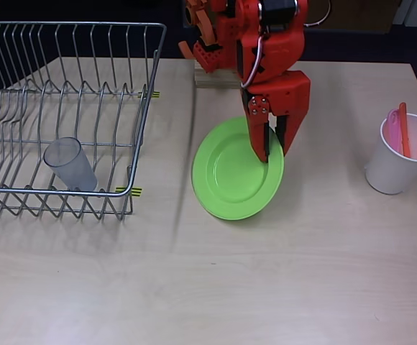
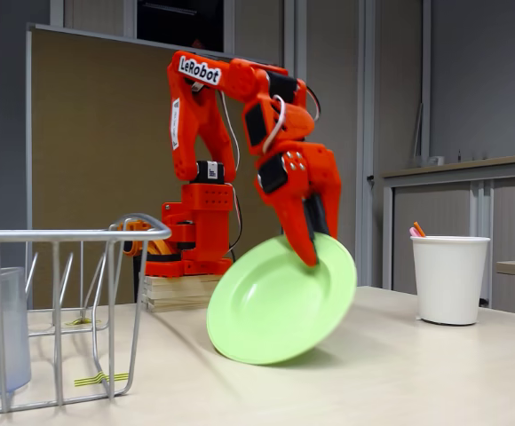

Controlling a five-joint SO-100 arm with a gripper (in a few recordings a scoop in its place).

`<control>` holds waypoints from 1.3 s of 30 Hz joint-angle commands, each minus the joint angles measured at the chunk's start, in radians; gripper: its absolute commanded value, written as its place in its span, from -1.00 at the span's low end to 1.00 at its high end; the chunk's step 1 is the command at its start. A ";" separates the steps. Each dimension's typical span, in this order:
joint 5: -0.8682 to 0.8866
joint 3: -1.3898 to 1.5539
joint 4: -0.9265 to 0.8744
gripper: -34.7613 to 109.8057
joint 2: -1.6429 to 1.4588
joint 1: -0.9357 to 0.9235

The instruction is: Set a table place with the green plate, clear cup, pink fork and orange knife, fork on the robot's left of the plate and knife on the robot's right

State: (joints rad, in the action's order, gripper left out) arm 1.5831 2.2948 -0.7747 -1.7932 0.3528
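Right, only readable text I see: "LeRobot" on a white label on the robot [image 2: 240, 133] upper arm, fixed view. Small yellow-black tape marks sit by the dish rack [image 1: 65, 115] feet (no text legible on them).

Gripper [image 1: 273, 147] is clamped on the green plate [image 1: 234, 172], pinching its rim at the upper right in the overhead view. Plate is steeply tilted in the fixed view: lower edge on the table [image 1: 266, 287], upper edge lifted by the fingers.

Clear cup [image 1: 70, 164] stands upright inside the rack, near its front right corner in the overhead view. Pink fork [image 1: 393, 122] and orange knife [image 1: 404, 129] stand together in the white cup [image 1: 399, 154], near the table's right edge, well apart from the plate.

Room: wide bare tabletop in front of the plate and between plate and white cup. Rack's right side runs near the plate's left rim, with a strip of table between. Arm base sits on a wooden block [image 1: 216, 77] at the far table edge.
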 commanded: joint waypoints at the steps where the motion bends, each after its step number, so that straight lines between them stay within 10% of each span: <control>1: 0.109 -0.025 0.106 -0.52 0.110 0.081; 16: 0.431 0.097 0.259 -0.20 0.190 0.242; 39: 0.385 0.112 0.252 0.05 0.092 0.259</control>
State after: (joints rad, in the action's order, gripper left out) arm 1.9834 2.4498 -0.4357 -1.6291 0.5829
